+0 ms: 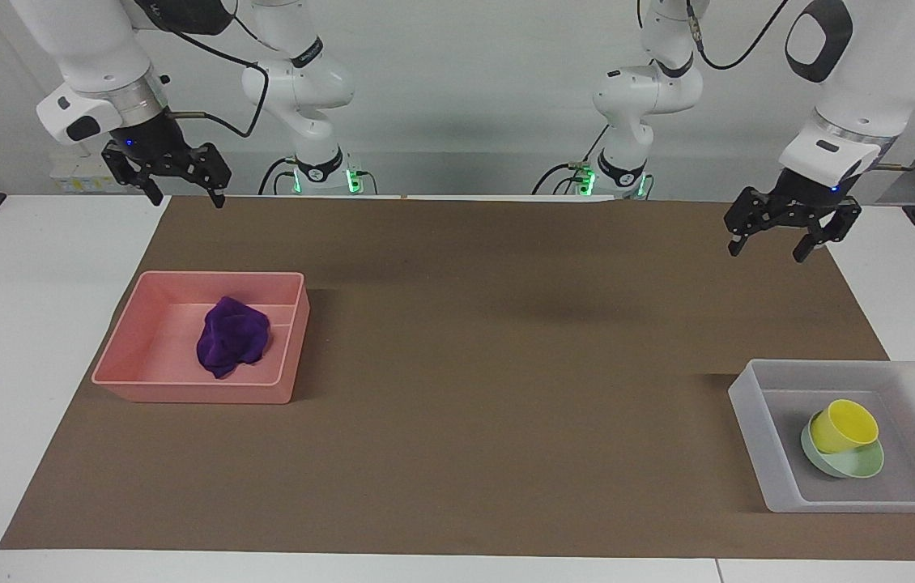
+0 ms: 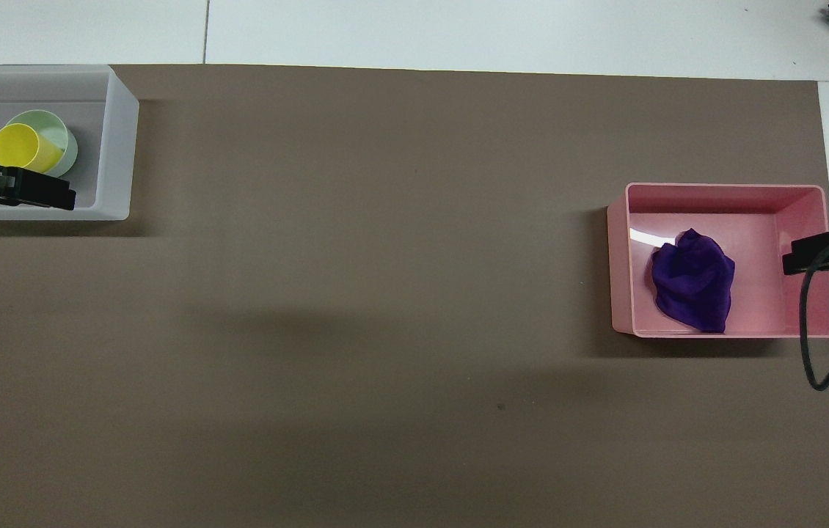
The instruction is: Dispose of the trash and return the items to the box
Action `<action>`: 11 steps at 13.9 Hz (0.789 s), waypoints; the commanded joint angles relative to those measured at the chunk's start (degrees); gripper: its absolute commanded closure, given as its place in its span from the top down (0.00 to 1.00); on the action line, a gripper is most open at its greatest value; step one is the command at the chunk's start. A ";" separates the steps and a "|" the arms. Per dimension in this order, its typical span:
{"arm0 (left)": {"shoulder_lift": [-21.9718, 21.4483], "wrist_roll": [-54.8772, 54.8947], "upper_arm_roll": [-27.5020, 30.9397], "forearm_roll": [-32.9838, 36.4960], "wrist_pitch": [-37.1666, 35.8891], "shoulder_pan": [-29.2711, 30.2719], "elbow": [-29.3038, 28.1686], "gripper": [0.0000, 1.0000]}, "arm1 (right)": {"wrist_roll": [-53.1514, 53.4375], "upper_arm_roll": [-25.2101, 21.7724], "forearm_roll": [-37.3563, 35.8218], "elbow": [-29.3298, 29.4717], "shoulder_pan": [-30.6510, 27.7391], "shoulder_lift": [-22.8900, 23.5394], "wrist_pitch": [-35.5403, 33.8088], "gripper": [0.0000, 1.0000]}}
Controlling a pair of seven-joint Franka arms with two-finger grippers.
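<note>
Sorting looks finished, as I judge it. The yellow cup [image 1: 843,425] sits tilted in the mint bowl [image 1: 846,461], both inside the frosted box [image 1: 751,411] at the left arm's end of the bench [image 1: 12,340]. The purple cloth [image 1: 232,334] lies in the pink tray [image 1: 192,392] at the right arm's end.

My left gripper [image 1: 791,231] hangs empty, fingers apart, over the brown mat [image 1: 506,364], clear of the box. My right gripper [image 1: 168,174] waits empty, fingers apart, over the pink tray at its own end.

Next move, I reckon: nothing left to pick, just park both arms.
</note>
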 commanded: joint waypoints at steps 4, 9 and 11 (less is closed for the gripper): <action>0.35 1.49 0.99 1.04 -6.26 -1.28 2.87 1.00 | -1.16 0.42 0.51 -1.75 -0.77 -1.43 0.84 1.00; 0.00 1.49 7.94 2.53 -9.70 -10.94 5.07 1.00 | -1.25 0.33 0.51 -1.66 -0.77 -1.52 0.75 1.00; -0.97 1.31 9.17 2.27 -9.78 -11.39 4.90 1.00 | -1.16 0.33 0.51 -1.66 -0.77 -1.52 0.84 1.00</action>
